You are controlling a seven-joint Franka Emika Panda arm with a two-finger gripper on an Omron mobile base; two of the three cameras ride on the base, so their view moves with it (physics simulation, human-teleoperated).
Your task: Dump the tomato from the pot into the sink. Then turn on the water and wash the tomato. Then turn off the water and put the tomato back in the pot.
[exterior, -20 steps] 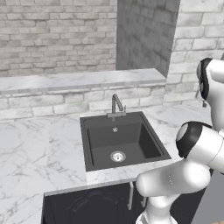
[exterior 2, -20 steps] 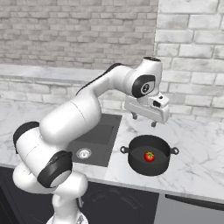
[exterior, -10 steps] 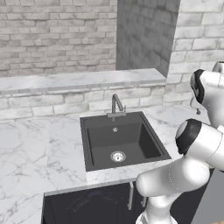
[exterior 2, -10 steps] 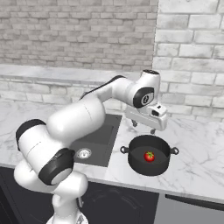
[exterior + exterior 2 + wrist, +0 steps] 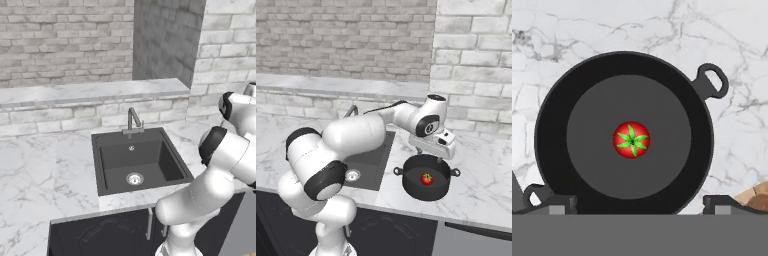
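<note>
The black pot point(image 5: 415, 183) stands on the marble counter right of the sink point(image 5: 372, 161), and the red tomato point(image 5: 427, 178) lies in its middle. My gripper point(image 5: 439, 158) hangs just above the pot's far rim, pointing down. In the hand view the pot point(image 5: 553, 120) sits directly below, with the tomato point(image 5: 631, 139) at its centre and side handles at the upper right and lower left. The gripper point(image 5: 639, 204) is open, its fingertips point(image 5: 561, 203) wide apart and nothing between them. The sink point(image 5: 170, 165) is dry, with a silver drain point(image 5: 134, 178) and a faucet point(image 5: 132, 119) behind it.
A brick wall with a stone ledge point(image 5: 90, 91) runs behind the counter. Marble counter point(image 5: 486, 175) spreads right of the pot and left of the sink point(image 5: 45, 170). Something brown and rough point(image 5: 757, 195) pokes in at the hand view's lower right edge.
The hand has come down from well above the pot to just over its far rim. Pot and tomato have not moved.
</note>
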